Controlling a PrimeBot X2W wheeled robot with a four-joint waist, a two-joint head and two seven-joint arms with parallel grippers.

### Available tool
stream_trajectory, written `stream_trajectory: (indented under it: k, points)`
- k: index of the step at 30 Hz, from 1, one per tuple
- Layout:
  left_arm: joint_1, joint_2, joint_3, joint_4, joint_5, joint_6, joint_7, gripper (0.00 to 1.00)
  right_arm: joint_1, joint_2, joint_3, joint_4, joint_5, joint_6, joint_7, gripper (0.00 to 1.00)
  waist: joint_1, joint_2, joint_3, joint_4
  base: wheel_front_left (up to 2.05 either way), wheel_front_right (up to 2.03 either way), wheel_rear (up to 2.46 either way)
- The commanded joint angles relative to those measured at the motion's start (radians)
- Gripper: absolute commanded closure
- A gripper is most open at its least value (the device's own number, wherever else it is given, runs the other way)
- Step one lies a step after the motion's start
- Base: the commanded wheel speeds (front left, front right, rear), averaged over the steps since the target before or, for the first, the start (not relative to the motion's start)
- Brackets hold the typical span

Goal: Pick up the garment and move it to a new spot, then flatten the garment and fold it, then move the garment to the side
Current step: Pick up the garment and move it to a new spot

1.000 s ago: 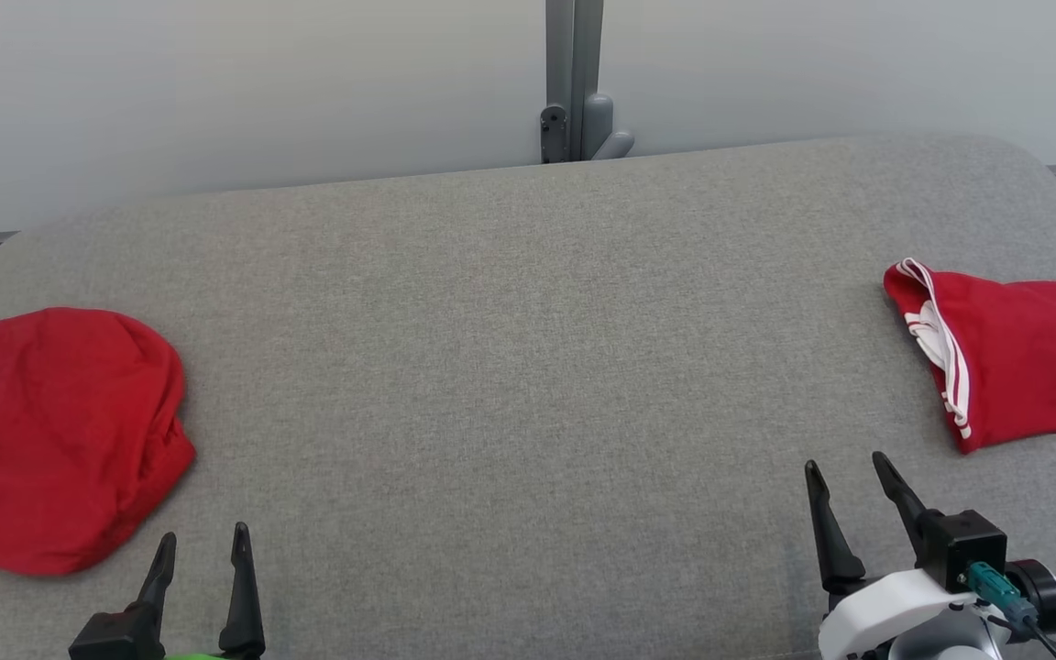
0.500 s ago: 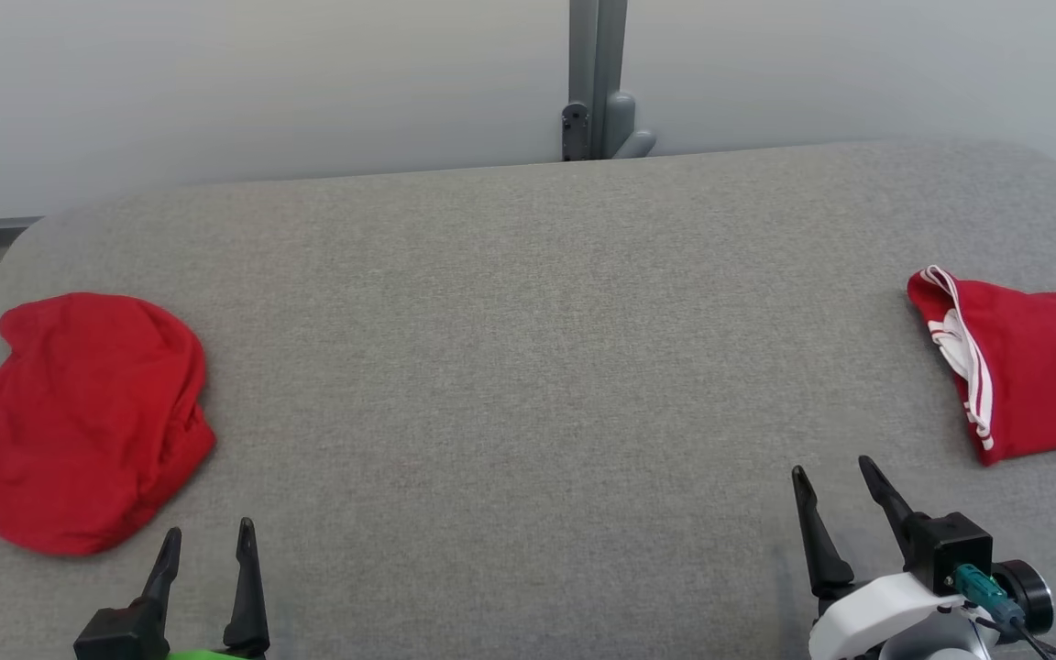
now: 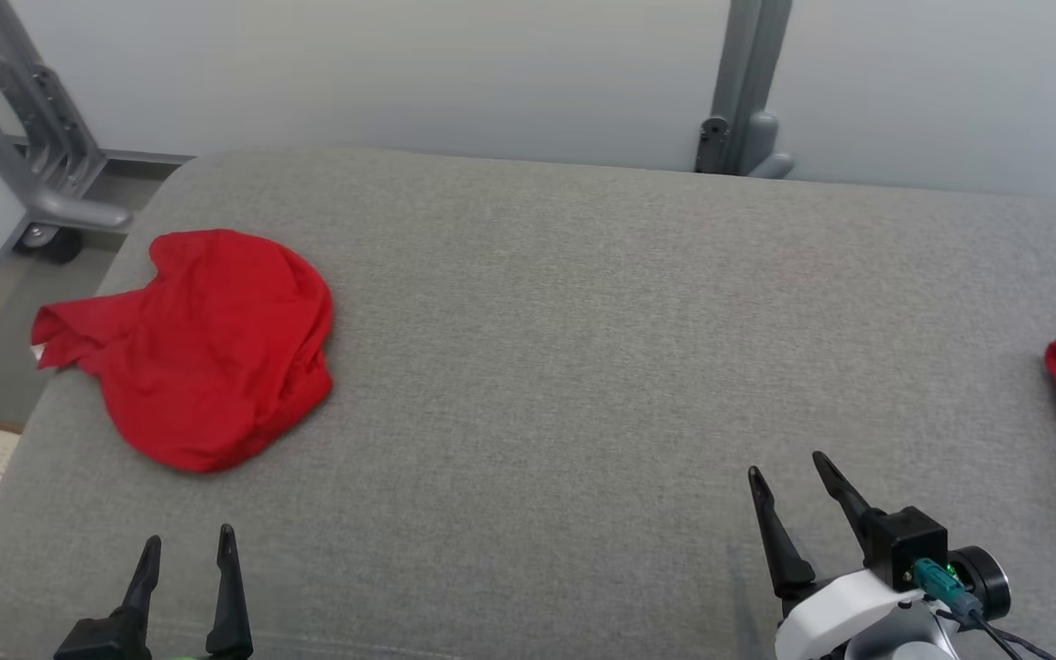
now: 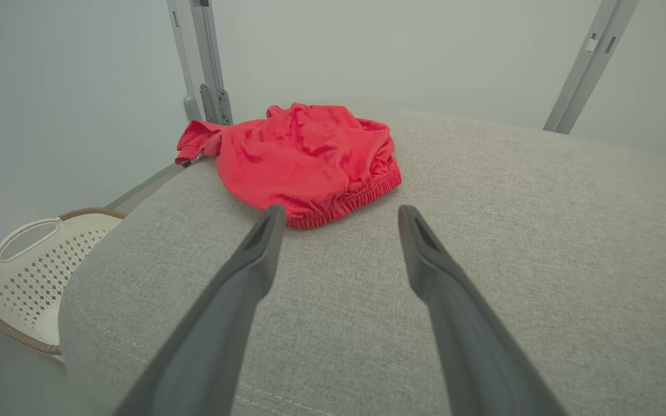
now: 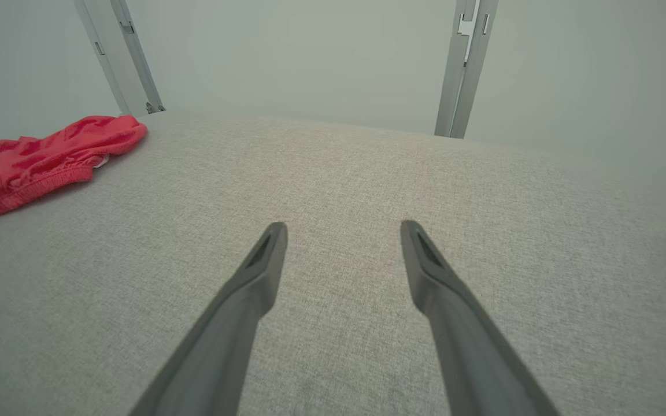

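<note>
Go for the red garment (image 3: 216,348), crumpled at the left end of the grey padded top (image 3: 583,321), one flap over its edge. Lower the left end effector (image 3: 189,536), spread and empty like the right end effector (image 3: 786,464), onto the near hem and pinch.

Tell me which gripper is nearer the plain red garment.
Left. The left gripper sits open just short of the garment; the right gripper is far off to its right.
</note>
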Motion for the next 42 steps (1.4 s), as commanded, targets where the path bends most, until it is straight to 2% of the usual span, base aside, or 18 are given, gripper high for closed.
stream_trajectory:
  k: [1, 5, 11, 18, 22, 24, 26, 31, 38, 42]
  points:
    - [0.009, 0.001, 0.004, -0.003, 0.006, 0.001, 0.000, 0.00, -0.007, -0.002, 0.003, 0.004, 0.008, -0.002, -0.003, 0.00, 0.0000, 0.0109, -0.008, 0.061, 0.00, 0.00, 0.00]
    - [0.011, 0.000, 0.004, -0.002, 0.006, -0.001, 0.000, 0.00, -0.009, -0.003, 0.010, 0.010, 0.010, -0.001, -0.003, 0.00, 0.0000, 0.0109, -0.013, 0.088, 0.00, 0.00, 0.00]
    - [0.006, 0.000, 0.011, -0.013, 0.001, -0.002, 0.000, 0.00, -0.019, -0.002, 0.024, 0.012, 0.007, -0.002, -0.003, 0.00, 0.0000, 0.0109, 0.002, 0.087, 0.00, 0.00, 0.00]
    - [-0.115, 0.000, 0.006, 0.002, -0.070, 0.011, 0.000, 0.00, -0.082, -0.003, -0.018, -0.017, -0.045, -0.002, -0.003, 0.00, 0.0000, 0.0109, 0.131, 0.065, 0.00, 0.00, 0.00]
    - [-0.271, 0.000, 0.013, 0.104, -0.155, 0.026, 0.001, 0.00, -0.151, -0.003, -0.078, -0.052, -0.089, -0.001, -0.003, 0.00, 0.0000, 0.0109, 0.241, 0.054, 0.00, 0.00, 0.00]
    - [-0.355, 0.008, 0.013, 0.164, -0.162, 0.025, 0.005, 0.00, -0.186, -0.010, -0.103, -0.066, -0.105, -0.002, -0.003, 0.00, 0.0000, 0.0109, 0.294, 0.047, 0.00, 0.00, 0.00]
    - [-0.443, 0.008, 0.033, 0.240, -0.213, 0.022, 0.038, 0.00, -0.221, -0.018, -0.127, -0.080, -0.119, -0.002, -0.003, 0.00, 0.0000, 0.0109, 0.344, 0.042, 0.00, 0.00, 0.00]
    - [-0.635, 0.055, 0.045, 0.430, -0.239, 0.021, 0.090, 0.00, -0.289, -0.032, -0.144, -0.097, -0.135, -0.001, -0.003, 0.00, 0.0000, 0.0109, 0.444, 0.019, 0.00, 0.00, 0.00]
    - [-0.794, 0.103, 0.045, 0.689, -0.276, 0.013, 0.210, 0.00, -0.303, -0.034, -0.149, -0.102, -0.140, -0.001, -0.003, 0.00, 0.0000, 0.0109, 0.483, -0.006, 0.00, 0.00, 0.00]
    - [-0.829, 0.119, 0.024, 0.781, -0.271, 0.003, 0.222, 0.00, -0.292, -0.031, -0.149, -0.096, -0.134, -0.001, -0.003, 0.00, 0.0000, 0.0109, 0.475, -0.017, 0.00, 0.00, 0.00]
